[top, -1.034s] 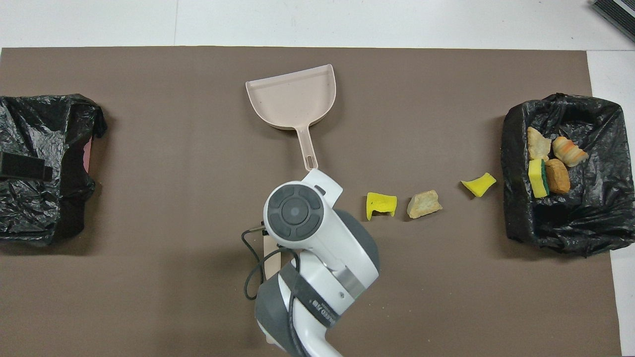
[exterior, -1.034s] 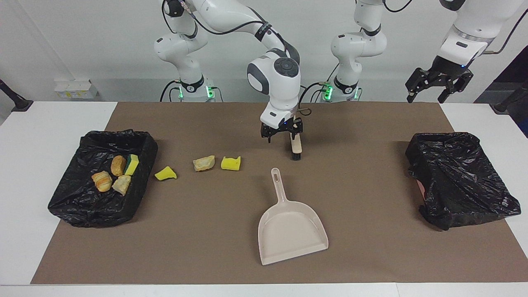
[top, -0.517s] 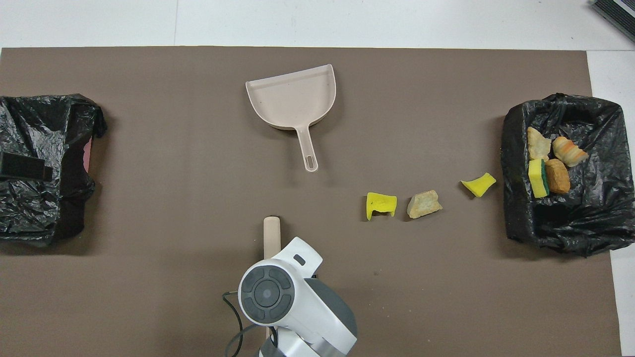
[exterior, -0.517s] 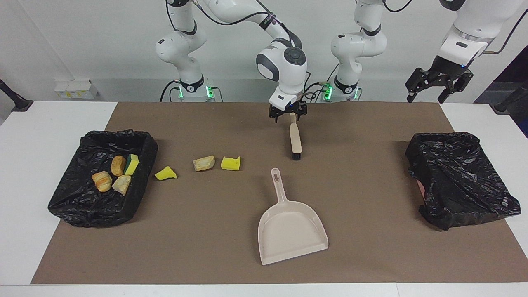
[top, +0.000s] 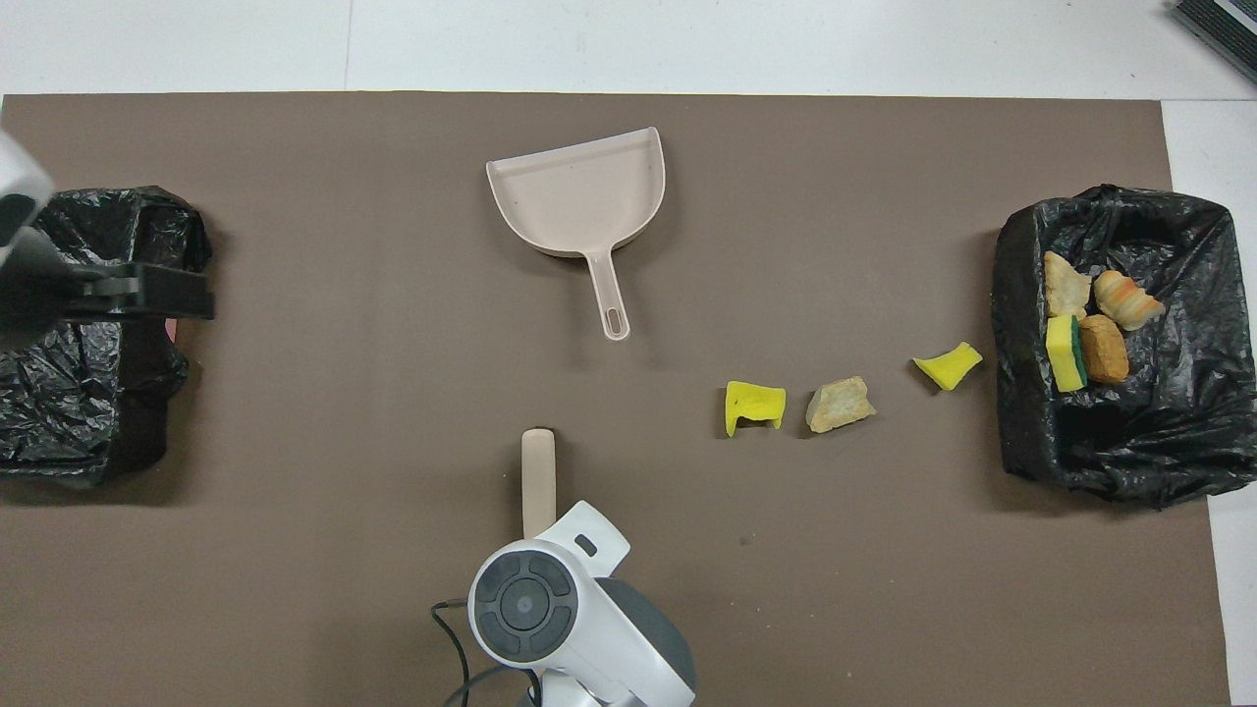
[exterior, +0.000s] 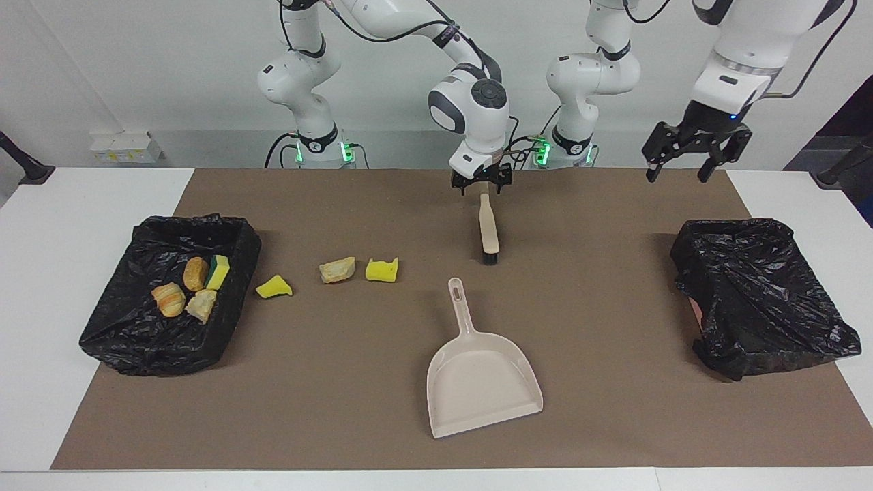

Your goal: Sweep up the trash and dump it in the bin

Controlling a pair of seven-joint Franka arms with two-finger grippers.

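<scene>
Three pieces of trash lie on the brown mat (exterior: pixel 614 423): a yellow sponge chunk (exterior: pixel 274 287) beside the bin, a tan bread lump (exterior: pixel 337 270) and a second yellow sponge chunk (exterior: pixel 382 270). Several more pieces (exterior: pixel 193 286) lie in the black-lined bin (exterior: pixel 136 341) at the right arm's end. The beige brush (exterior: pixel 488 228) lies flat on the mat, bristles toward the beige dustpan (exterior: pixel 481 382). My right gripper (exterior: pixel 481 183) is open, just above the brush handle's end. My left gripper (exterior: pixel 690 151) is open and empty, up in the air.
A second black-lined bin (exterior: pixel 757 293) stands at the left arm's end, with nothing showing in it. In the overhead view the left gripper (top: pixel 157 293) is over that bin (top: pixel 79 412). The dustpan (top: pixel 584 196) lies farther from the robots than the brush (top: pixel 538 471).
The right gripper drew back to the handle's end. The left gripper has moved a little toward the table's middle.
</scene>
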